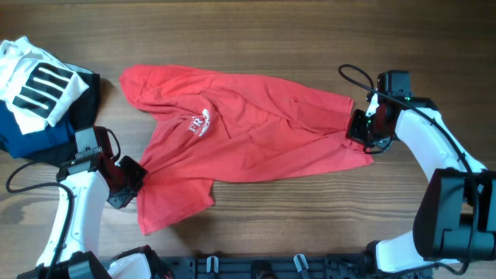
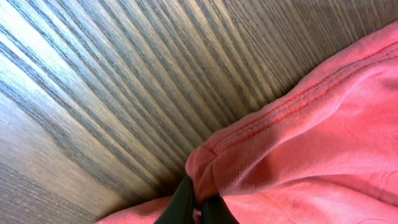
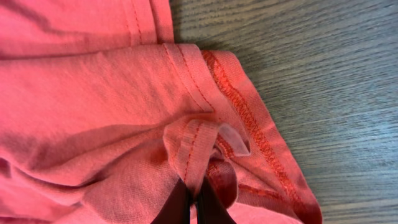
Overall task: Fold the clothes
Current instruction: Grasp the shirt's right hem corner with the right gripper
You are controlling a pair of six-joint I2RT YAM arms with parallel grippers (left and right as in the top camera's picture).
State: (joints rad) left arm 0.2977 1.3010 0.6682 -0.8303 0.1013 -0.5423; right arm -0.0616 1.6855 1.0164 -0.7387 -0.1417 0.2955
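Okay, left gripper (image 2: 196,210) is pinched closed on a bunched fold of the red T-shirt (image 1: 256,132) at a stitched hem. Right gripper (image 3: 193,202) is likewise clamped tight on a hem fold at the opposite end. I see the shirt lying crumpled, spread between the two grippers on the wooden table (image 1: 271,31). Its white lettering (image 1: 200,124) faces up, nearer the left gripper. Beyond the left gripper, away from the shirt, a white striped garment (image 1: 35,81) sits on a navy garment (image 1: 31,138).

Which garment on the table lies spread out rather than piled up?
The red T-shirt, spread across the middle; the white striped garment and navy garment sit heaped at the left edge.
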